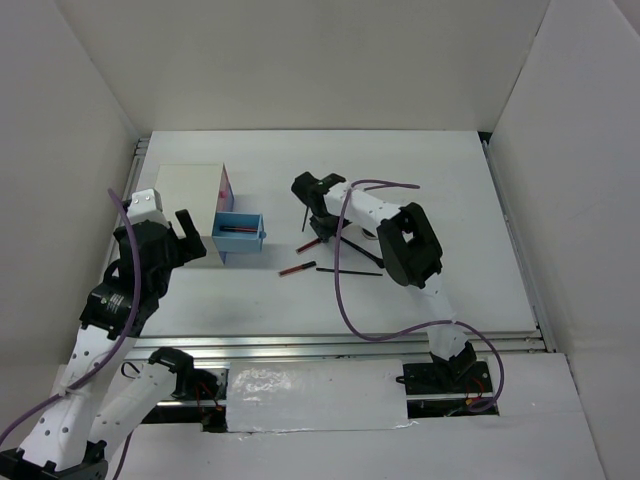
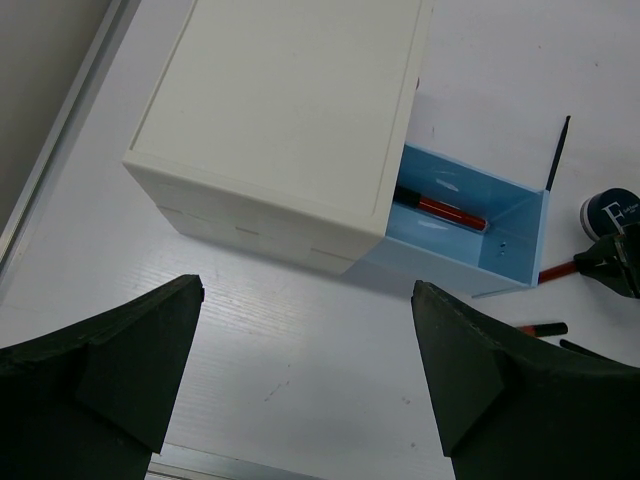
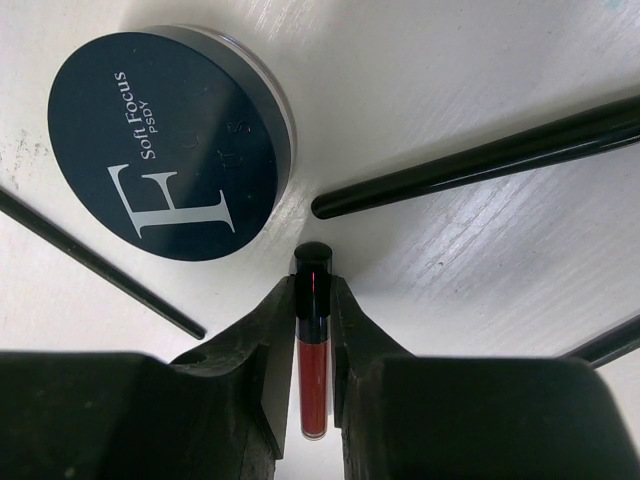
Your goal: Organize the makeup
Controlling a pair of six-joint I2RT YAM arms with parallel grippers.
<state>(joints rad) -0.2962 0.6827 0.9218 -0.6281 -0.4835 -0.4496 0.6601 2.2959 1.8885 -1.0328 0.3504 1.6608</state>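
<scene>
Right end effector (image 3: 312, 300) clamped on red-and-black tube (image 3: 311, 365) — its sides masked by fingers (image 3: 250, 350), left end effector (image 2: 308, 292) spread wide, empty

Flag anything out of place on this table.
Nothing is damaged or spilled. The makeup is scattered: pencils lie at mixed angles right of the open blue drawer, with a compact among them. One red tube is already in the drawer; the right gripper pinches a red tube.
</scene>
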